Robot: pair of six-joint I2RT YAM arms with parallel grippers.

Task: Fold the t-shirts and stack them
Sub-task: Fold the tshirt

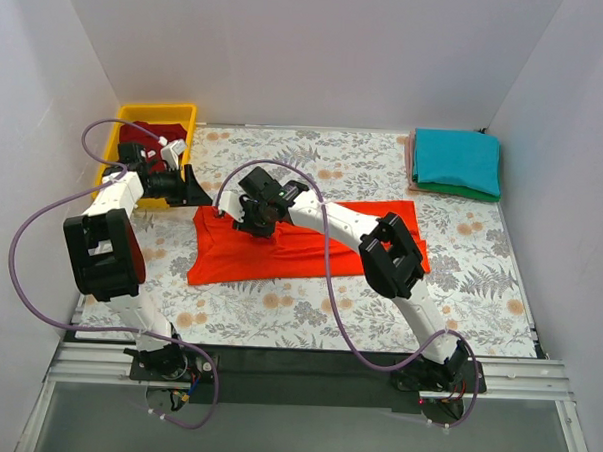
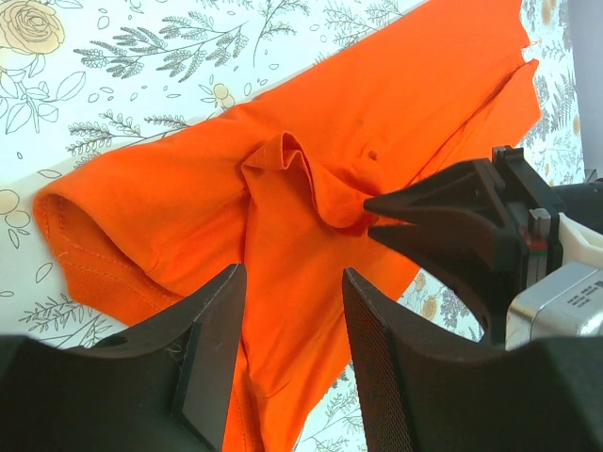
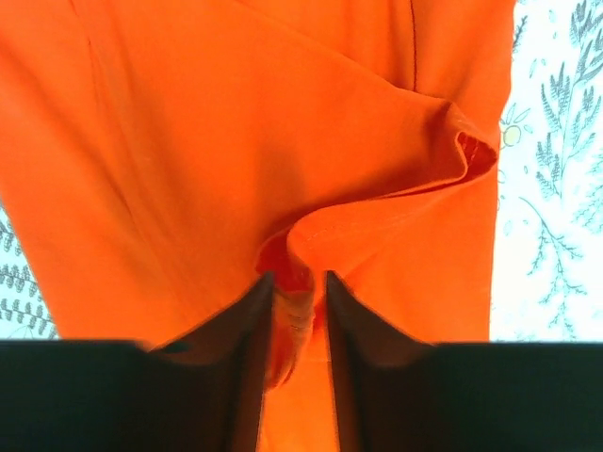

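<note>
- Top view: the orange shirt (image 1: 300,251) lay spread mid-worktop (image 1: 278,310). The right pincer (image 1: 254,222) sat on its far-left part, the left pincer (image 1: 191,188) just beside that corner.
- Left wrist: the left pincer stood partly open and empty above the shirt.
- Right wrist: the right pincer was closing on a narrow fold. So thin a bite could slip when lifted.

R arm (image 1: 337,220) lies across orange shirt (image 1: 230,258), barring mid-table. Yellow bin (image 1: 157,108) crowds far-L corner; near strip of tablecloth (image 1: 258,314) open.
</note>
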